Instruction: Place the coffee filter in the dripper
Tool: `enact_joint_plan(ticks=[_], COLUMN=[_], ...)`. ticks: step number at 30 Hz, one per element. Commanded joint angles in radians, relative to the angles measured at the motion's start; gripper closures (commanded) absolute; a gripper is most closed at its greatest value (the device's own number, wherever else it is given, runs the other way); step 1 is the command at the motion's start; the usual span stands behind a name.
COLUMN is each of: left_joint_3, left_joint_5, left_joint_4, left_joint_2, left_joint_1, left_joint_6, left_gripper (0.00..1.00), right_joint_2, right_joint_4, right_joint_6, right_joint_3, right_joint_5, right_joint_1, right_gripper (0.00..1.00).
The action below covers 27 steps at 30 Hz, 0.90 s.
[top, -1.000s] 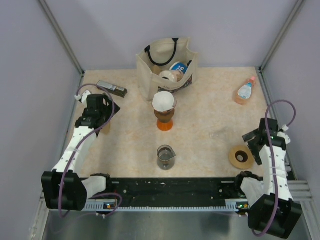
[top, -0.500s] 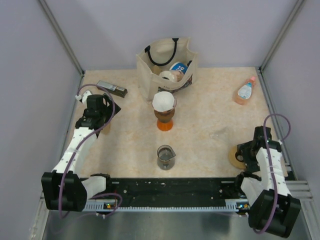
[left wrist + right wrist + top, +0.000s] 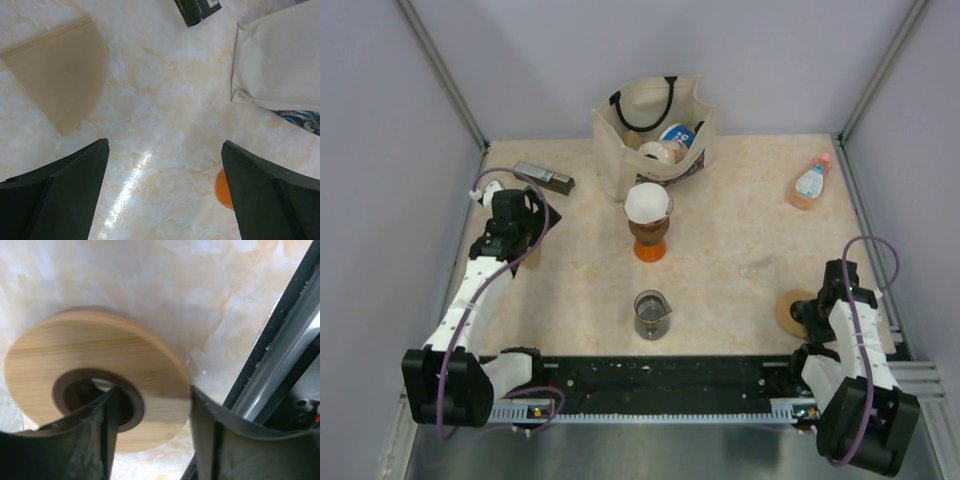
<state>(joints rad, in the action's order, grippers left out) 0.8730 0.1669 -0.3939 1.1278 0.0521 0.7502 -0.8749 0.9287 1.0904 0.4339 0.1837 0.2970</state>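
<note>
The white coffee filter (image 3: 648,203) sits spread open in the mouth of the pinkish-brown dripper (image 3: 649,228), which stands on an orange base (image 3: 649,250) at mid-table. My left gripper (image 3: 520,225) hovers at the left, jaws wide open (image 3: 165,145) over bare table, with a tan fan-shaped paper (image 3: 60,75) lying beside it. My right gripper (image 3: 815,312) is down on the tan wooden ring (image 3: 95,375) at the right edge. One finger is in the ring's hole, the other touches the outer rim. The jaws are partly closed and the inner finger stands slightly off the hole's wall.
A cream tote bag (image 3: 655,135) with items stands behind the dripper. A glass beaker (image 3: 651,315) stands in front of it. An orange-capped bottle (image 3: 810,183) lies at back right, and a dark box (image 3: 543,177) at back left. A metal rail (image 3: 280,365) runs beside the ring.
My right arm came down and toward the near edge onto the wooden ring, and its jaws narrowed around the ring's band. The left arm stayed still.
</note>
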Motion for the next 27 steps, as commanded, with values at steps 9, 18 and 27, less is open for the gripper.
enact_joint_plan(ticks=[9,18,27], left_joint_3=[-0.006,0.001,0.021], left_joint_5=[-0.036,-0.086,-0.156], left_joint_4=[0.053,0.049,0.0], left_joint_2=[-0.026,-0.031,-0.037], left_joint_1=[-0.006,-0.006,-0.005], left_joint_6=[-0.009,-0.026,-0.038], left_gripper=[0.01,0.01,0.01], right_joint_2=[0.05,0.03,-0.123], right_joint_4=[-0.192,-0.211,-0.157], right_joint_6=[-0.15,-0.397,-0.583], right_joint_3=[0.123,0.468,0.727], right_joint_5=[-0.017,-0.168,-0.208], right_joint_1=[0.004,0.001,-0.395], right_gripper=[0.91,0.98,0.95])
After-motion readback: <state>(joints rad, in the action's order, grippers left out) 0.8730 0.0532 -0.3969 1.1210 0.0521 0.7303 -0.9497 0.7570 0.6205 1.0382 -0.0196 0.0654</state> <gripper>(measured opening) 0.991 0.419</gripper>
